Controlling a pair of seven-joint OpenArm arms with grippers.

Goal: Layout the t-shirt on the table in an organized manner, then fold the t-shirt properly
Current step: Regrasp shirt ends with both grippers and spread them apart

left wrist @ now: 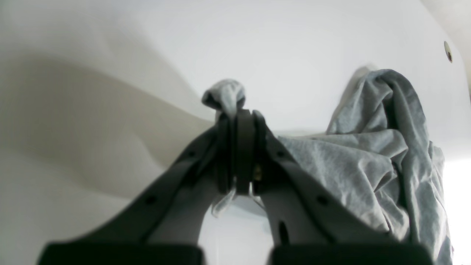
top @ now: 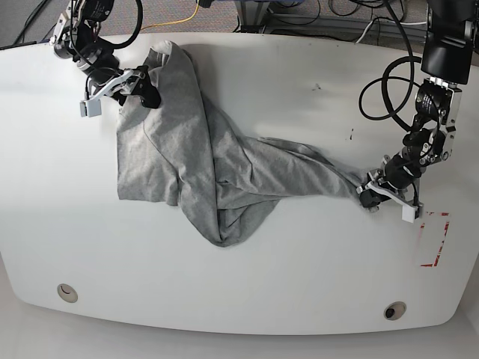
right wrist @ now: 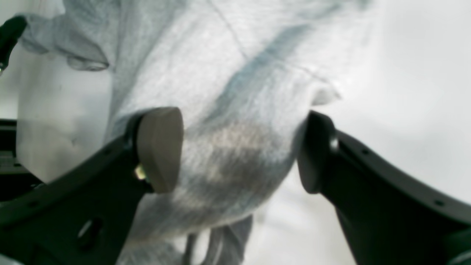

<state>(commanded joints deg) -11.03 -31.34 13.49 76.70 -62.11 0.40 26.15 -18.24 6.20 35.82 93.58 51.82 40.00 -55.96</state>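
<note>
The left gripper (top: 365, 187) clamps the t-shirt's (top: 194, 172) stretched tip; the right gripper (top: 138, 86), jaws apart, straddles the far corner.

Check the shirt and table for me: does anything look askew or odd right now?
The t-shirt is not flat. It is bunched into twisted folds across the table, pulled into a rope-like tail toward the left tool, which is shut on a corner. The right tool is open around cloth at the far corner. Nothing looks damaged.
</note>
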